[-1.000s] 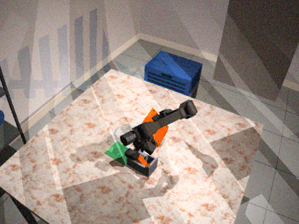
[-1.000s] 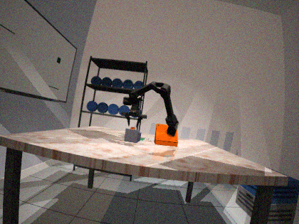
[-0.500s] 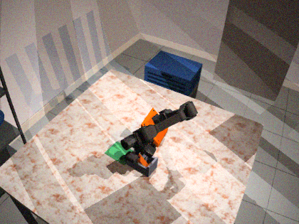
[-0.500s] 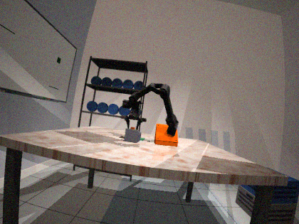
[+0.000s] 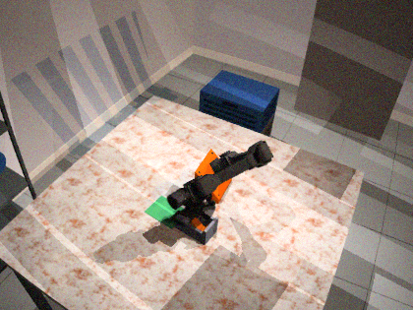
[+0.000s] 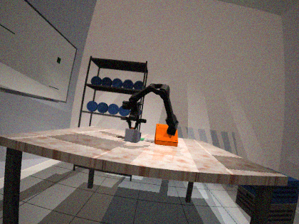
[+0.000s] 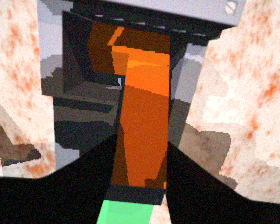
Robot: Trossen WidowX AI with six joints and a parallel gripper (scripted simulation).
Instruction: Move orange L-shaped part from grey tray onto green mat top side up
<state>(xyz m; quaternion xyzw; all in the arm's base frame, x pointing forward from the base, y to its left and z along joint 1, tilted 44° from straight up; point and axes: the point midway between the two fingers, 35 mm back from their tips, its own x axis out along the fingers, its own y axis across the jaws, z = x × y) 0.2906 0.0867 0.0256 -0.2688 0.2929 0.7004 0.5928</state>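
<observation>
As the black arm (image 5: 236, 168) (image 6: 167, 99) bends down over the table (image 5: 123, 176) (image 6: 107, 159) (image 7: 250, 100), end effector (image 5: 196, 215) (image 6: 132, 126) (image 7: 139, 143): clamped on the orange part; one finger is at each side of the straight end, as the wrist view shows.

Orange part (image 5: 199, 223) (image 6: 132, 128) (image 7: 145, 110): in the grey tray, not flat; the straight end is tipped up between the fingers; the L-shaped end is lower, inside the pocket; some orange shows above the tray in the exterior view.

Grey tray (image 5: 210, 231) (image 6: 132, 136) (image 7: 47, 75): standing on the table, under the end effector; its pocket is partly in shadow.

Green mat (image 5: 159, 210) (image 6: 142, 139) (image 7: 125, 212): beside the tray, on the side of the raised end; the part is not set on it.

Orange box (image 5: 208, 158) (image 6: 161, 134): on the table, near the foot of the arm; the arm hides a portion of it.

Blue crate (image 5: 238, 94) (image 6: 285, 191): on the floor, beyond the table edge.

Shelf rack (image 6: 84, 99): behind the table; round blue things (image 6: 92, 106) are in two rows on it.
</observation>
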